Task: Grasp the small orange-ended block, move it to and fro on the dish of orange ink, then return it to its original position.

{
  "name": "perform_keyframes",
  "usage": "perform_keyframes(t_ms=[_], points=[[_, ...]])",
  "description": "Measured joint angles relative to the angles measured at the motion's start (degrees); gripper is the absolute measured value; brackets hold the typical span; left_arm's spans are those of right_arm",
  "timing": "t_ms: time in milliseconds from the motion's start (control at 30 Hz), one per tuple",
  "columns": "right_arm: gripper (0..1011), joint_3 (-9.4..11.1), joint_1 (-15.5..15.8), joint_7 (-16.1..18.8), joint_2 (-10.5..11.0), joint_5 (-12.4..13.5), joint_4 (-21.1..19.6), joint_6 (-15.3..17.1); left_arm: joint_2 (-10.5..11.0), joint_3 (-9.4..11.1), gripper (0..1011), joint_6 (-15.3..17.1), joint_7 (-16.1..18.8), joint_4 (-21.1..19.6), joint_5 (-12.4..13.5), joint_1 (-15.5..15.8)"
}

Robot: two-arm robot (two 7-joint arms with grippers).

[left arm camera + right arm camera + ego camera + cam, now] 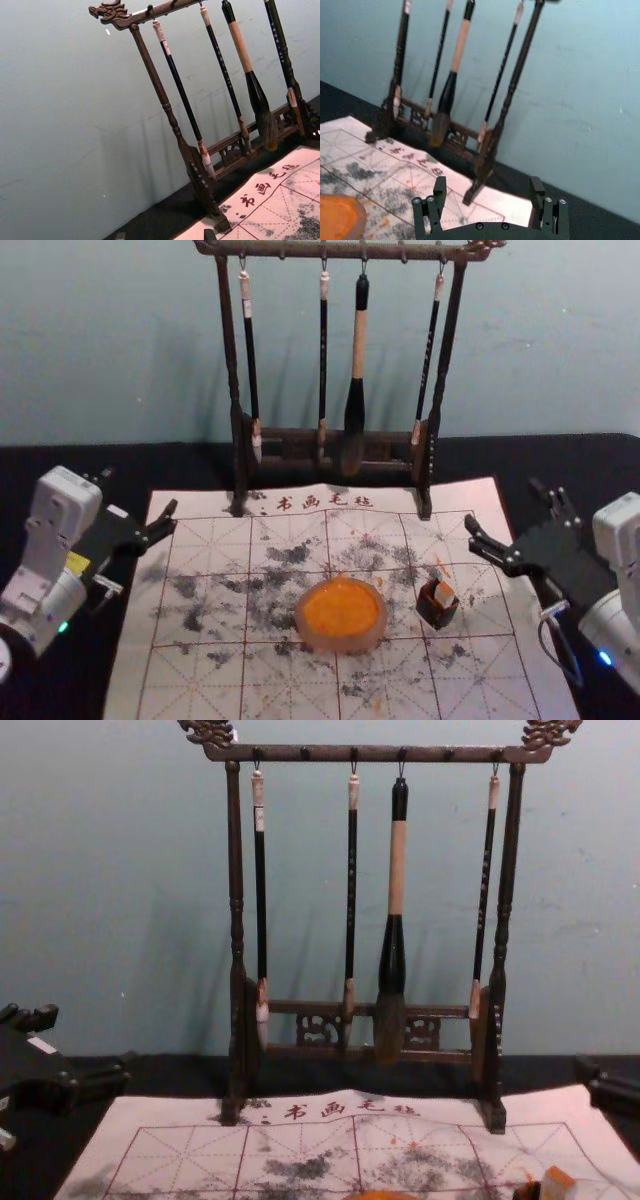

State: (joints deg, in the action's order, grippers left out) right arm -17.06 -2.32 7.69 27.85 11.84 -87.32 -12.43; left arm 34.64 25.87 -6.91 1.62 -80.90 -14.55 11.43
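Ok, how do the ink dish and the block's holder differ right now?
The ink dish is round and wide; the holder is small, dark and boxy. The dish carries orange ink, while the holder has the block in it, top poking out. The dish sits nearer mid-mat, the holder to its right. Both rest on the mat.

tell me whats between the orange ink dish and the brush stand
In the head view, only the mat lies between the ink dish and the brush stand; that stretch carries reddish grid lines, dark smudges and printed characters.
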Motion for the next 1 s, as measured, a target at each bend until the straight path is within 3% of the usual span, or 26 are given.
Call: perform_keyframes(t_ms=[367,1000], points=[[1000,0.65,-0.55,-0.76,-2.71,-2.11,3.82,1.05,0.00,0.00,1010,0.00,0.00,0.00,0.00,0.00],[1000,0.64,-0.43,-0.91,-2.65,-2.15,3.69,0.57,0.01,0.00,1010,0.00,0.00,0.00,0.00,0.00]])
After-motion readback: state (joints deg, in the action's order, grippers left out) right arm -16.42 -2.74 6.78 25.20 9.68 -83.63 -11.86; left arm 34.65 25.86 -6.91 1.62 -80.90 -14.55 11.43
